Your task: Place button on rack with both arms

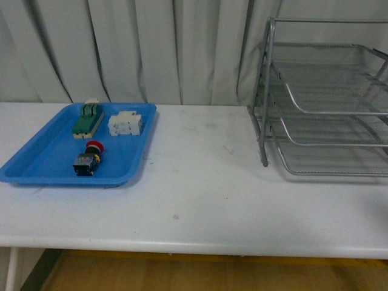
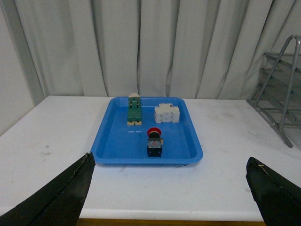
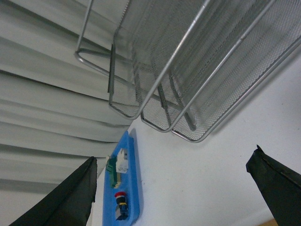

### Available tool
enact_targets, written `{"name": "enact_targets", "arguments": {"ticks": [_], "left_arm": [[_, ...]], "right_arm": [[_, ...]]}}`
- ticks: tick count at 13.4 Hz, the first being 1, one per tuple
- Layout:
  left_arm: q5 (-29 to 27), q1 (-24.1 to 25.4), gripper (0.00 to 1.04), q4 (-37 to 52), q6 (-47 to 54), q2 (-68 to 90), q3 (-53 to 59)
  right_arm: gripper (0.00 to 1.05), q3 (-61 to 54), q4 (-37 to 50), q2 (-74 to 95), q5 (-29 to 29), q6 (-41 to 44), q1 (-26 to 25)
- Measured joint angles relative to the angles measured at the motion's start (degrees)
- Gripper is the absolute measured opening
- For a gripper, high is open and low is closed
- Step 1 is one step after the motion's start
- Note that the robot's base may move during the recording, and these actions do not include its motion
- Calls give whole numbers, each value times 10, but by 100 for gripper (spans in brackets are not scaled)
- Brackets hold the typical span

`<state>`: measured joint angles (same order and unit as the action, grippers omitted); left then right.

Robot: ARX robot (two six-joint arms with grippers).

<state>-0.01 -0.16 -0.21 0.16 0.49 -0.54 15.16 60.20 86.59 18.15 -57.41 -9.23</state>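
Left wrist view suggests the red-capped, black-bodied push-button switch (image 2: 154, 140) is light, rigid, best pinched across its body; left gripper (image 2: 169, 158) and right gripper (image 3: 175, 155) gape

You have the tray (image 1: 48, 154) lying on the surface (image 1: 200, 188), toward its left end. In the tray, the button (image 1: 88, 159) lies on its side near the front rim, its cap end turned toward the back rim. Behind the button, the left block (image 1: 88, 119) and the right block (image 1: 125, 123) sit side by side near the tray's back rim. Well to the right of the tray, the rack (image 1: 327, 79) stands on the surface. Behind the tray, the curtain (image 1: 151, 48) hangs along the surface's far edge.
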Motion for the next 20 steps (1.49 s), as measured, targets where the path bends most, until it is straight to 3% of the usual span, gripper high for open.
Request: {"name": "enact_targets", "arguments": {"ticks": [3,13,17,19,20], "left_arm": [[0,0,98,0,0,0,0],[0,0,98,0,0,0,0],[0,0,98,0,0,0,0],[0,0,98,0,0,0,0],[0,0,98,0,0,0,0]], "right_arm": [[98,119,24,202,-31,-75,27],[95,358,-66,391,-96,-144,93],[44,417,-64,442,-115,-152,87],[13,389,-17,435,-102,-151,77],[7,362,4,424,-94,-187,73]]}}
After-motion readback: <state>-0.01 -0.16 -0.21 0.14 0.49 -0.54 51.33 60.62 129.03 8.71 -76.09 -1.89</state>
